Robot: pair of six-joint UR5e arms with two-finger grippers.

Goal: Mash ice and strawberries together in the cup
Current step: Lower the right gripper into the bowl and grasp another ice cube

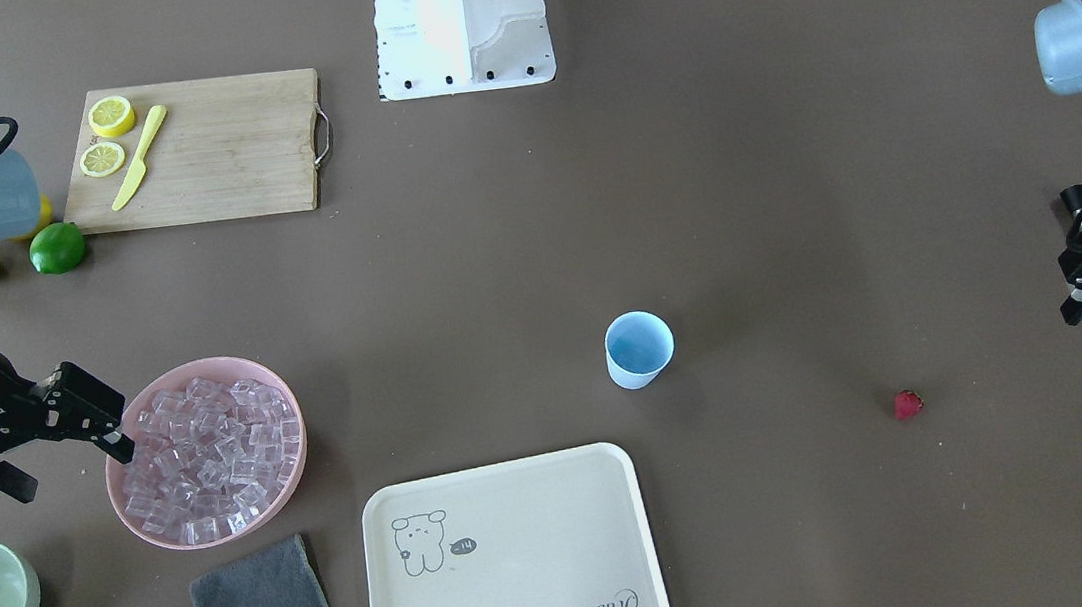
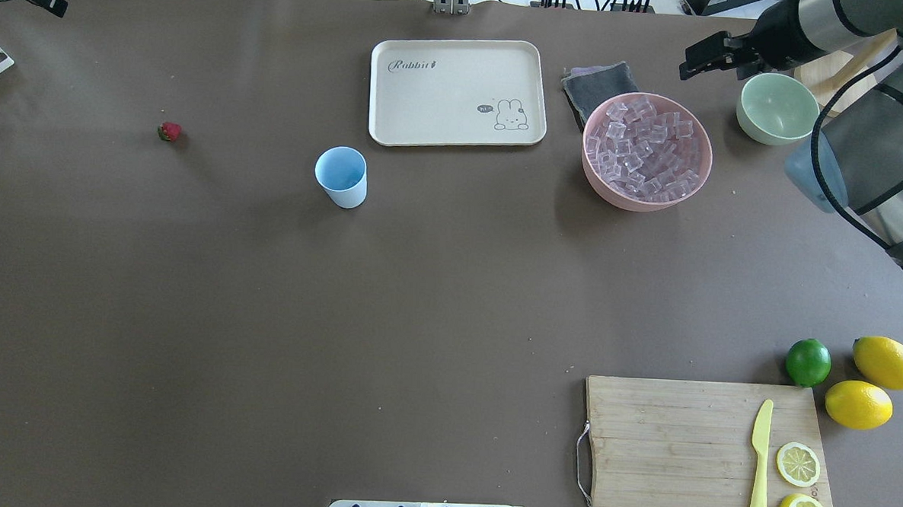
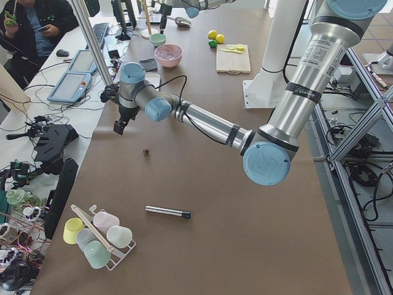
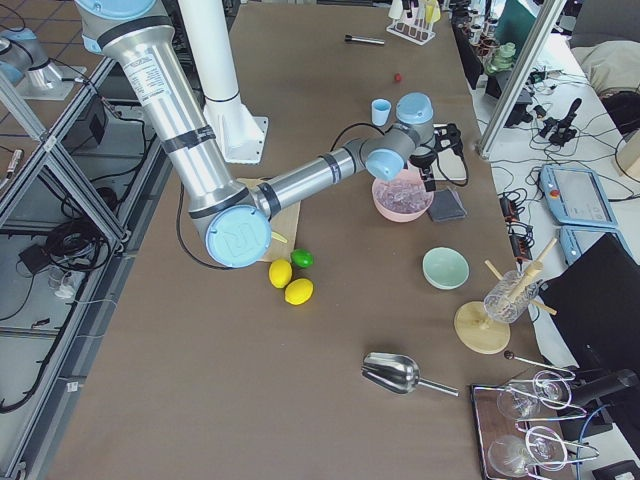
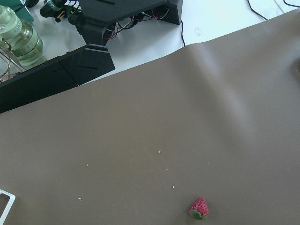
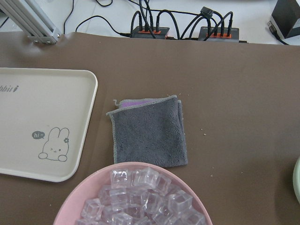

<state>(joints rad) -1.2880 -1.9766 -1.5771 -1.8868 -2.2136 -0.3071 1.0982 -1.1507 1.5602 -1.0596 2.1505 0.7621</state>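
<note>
R end effector (image 1: 76, 471) wide open, apparently empty, beside ice (image 1: 212, 451).

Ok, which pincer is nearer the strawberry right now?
Left. The left pincer hangs close by the strawberry; the right pincer is far off on the other side, at the rim of the pink bowl of ice.

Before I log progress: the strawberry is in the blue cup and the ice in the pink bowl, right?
No. Overhead exterior view shows the strawberry on the table, apart from the blue cup; the ice is in the pink bowl.
</note>
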